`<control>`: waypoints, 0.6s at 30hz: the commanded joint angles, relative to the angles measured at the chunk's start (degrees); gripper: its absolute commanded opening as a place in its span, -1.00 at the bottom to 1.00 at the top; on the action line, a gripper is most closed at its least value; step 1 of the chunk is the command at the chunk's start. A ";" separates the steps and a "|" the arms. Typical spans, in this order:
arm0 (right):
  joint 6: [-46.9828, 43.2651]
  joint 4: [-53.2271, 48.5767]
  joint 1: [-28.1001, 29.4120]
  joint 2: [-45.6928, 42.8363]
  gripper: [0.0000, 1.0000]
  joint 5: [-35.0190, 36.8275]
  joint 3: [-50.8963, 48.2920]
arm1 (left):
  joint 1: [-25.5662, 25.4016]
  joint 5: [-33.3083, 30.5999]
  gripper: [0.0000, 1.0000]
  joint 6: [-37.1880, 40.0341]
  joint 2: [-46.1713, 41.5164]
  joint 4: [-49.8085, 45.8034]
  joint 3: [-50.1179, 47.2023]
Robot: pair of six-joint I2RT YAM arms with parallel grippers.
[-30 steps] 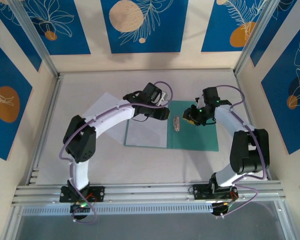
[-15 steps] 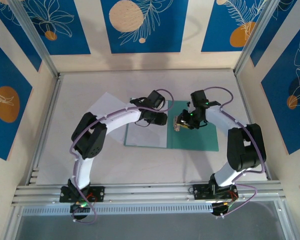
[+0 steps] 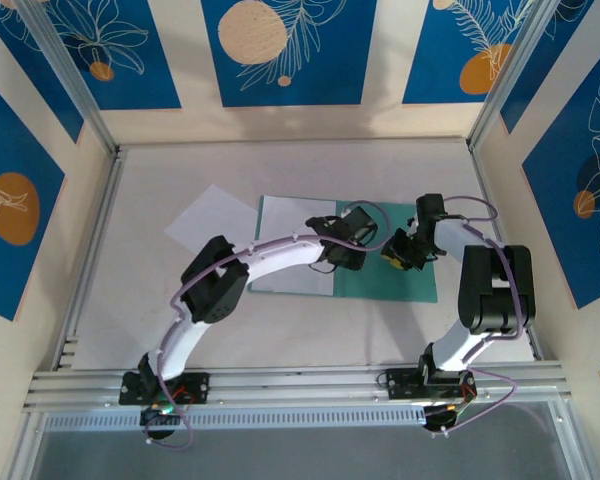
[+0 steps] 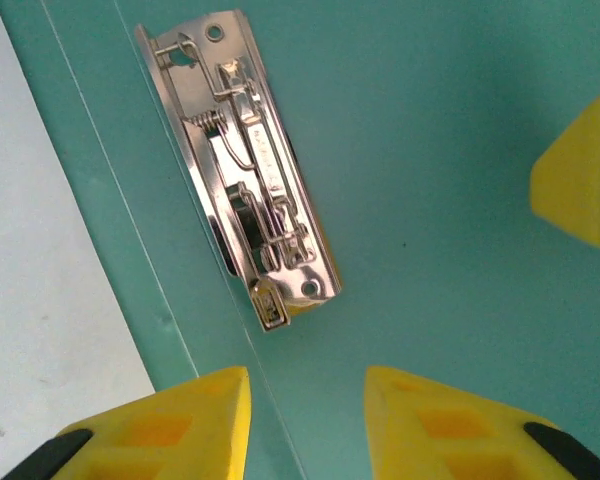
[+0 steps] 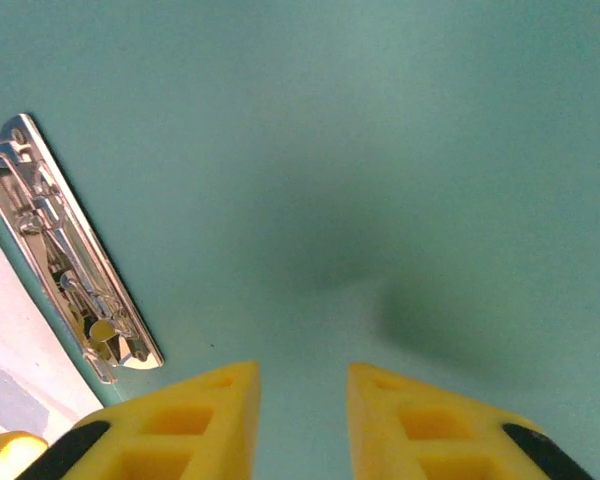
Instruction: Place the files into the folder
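Observation:
The teal folder (image 3: pixel 400 283) lies open and flat on the table. One white file (image 3: pixel 292 262) lies on its left leaf. A second file (image 3: pixel 211 221) lies on the table, tucked under the folder's left edge. The silver clip (image 4: pixel 248 165) sits just right of the fold, also at the left of the right wrist view (image 5: pixel 68 250). My left gripper (image 3: pixel 352 250) hovers over the clip, jaws open on nothing (image 4: pixel 308 385). My right gripper (image 3: pixel 395 255) is close beside it over the bare right leaf, open and holding nothing (image 5: pixel 302 375).
The two grippers are close together: a right finger (image 4: pixel 580 175) shows at the edge of the left wrist view. The grey table (image 3: pixel 280 170) is ringed by a metal frame (image 3: pixel 90 250) and patterned walls. Open tabletop lies behind and in front of the folder.
My left arm has swung right, from the file on the left leaf to the clip. My right gripper came in toward the clip, then drew back right. Both jaws have narrowed.

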 commanded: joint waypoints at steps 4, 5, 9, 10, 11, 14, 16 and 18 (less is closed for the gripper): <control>0.95 -0.08 0.68 3.81 -0.46 -3.71 0.36 | -1.06 -6.50 -0.32 -4.12 4.81 -5.79 5.94; 1.06 0.20 0.85 4.12 -0.46 -3.95 0.28 | -1.17 -6.92 -0.32 -4.28 5.10 -6.11 6.39; 1.36 0.13 1.10 4.22 -0.46 -4.26 0.42 | -1.24 -7.69 -0.33 -4.77 6.69 -7.24 8.10; 1.41 0.06 1.20 4.25 -0.46 -4.42 0.54 | -1.24 -7.68 -0.36 -4.66 7.08 -7.60 8.63; 1.38 0.13 1.30 4.21 -0.46 -4.53 0.55 | -1.22 -7.96 -0.38 -4.57 7.40 -8.04 9.09; 1.54 -0.05 1.73 4.04 -0.46 -4.35 0.58 | -1.23 -8.59 -0.45 -4.48 7.54 -8.34 9.22; 1.71 -0.04 1.96 3.88 -0.47 -4.58 0.66 | -1.15 -8.64 -0.49 -4.31 7.59 -8.33 9.27; 1.99 -0.04 2.39 3.65 -0.47 -4.79 0.66 | -1.17 -8.62 -0.51 -4.30 7.68 -8.64 9.34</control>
